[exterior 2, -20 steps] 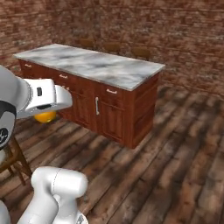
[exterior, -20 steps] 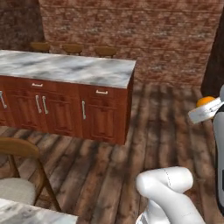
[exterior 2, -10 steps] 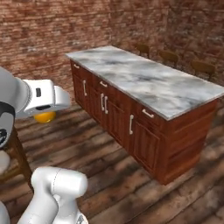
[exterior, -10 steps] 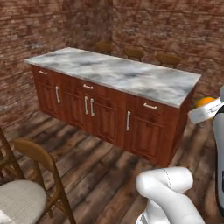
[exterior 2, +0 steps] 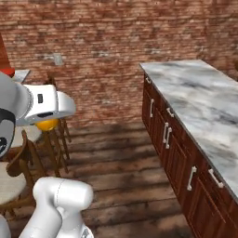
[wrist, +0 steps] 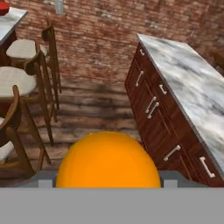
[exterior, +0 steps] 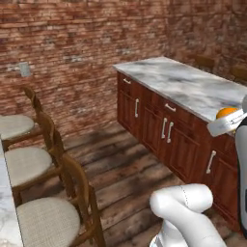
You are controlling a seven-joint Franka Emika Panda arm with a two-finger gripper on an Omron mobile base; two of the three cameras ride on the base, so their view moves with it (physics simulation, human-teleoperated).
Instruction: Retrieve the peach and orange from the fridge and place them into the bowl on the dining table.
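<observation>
Orange [wrist: 108,159] fills the lower middle of my hand view, seated between the two dark finger tips, whose tops show as small grey blocks at either side of it. I read the gripper [wrist: 108,181] as clamped on the fruit, jaws spread wide to take its full width. From the left base view the orange [exterior: 226,113] sits at the far right, above the white hand link, in front of the marble counter [exterior: 193,87]. From the right base view it hangs just under the white hand [exterior 2: 46,104], with only its lower half visible [exterior 2: 47,124].

Surroundings, as seen from the carried position:

1. A marble-topped counter with reddish wood cabinet fronts and pale bar handles runs along the right side of the hand view [wrist: 188,83]; the orange is held in the air off its near long edge, not touching it.
2. A row of wooden chairs [exterior: 53,193] with pale cushioned seats stands on the left (three in the left base view), on a dark plank floor [exterior 2: 121,172].
3. The dining table [wrist: 8,19] shows as a marble corner at the upper left of the hand view, beyond the chairs. A small red shape [wrist: 3,8] rests at its edge; this is probably the bowl, though too little of it is in frame for me to confirm.
4. A brick wall [exterior 2: 116,51] closes the far side, with a small grey wall plate [exterior 2: 57,59] mounted on it.
</observation>
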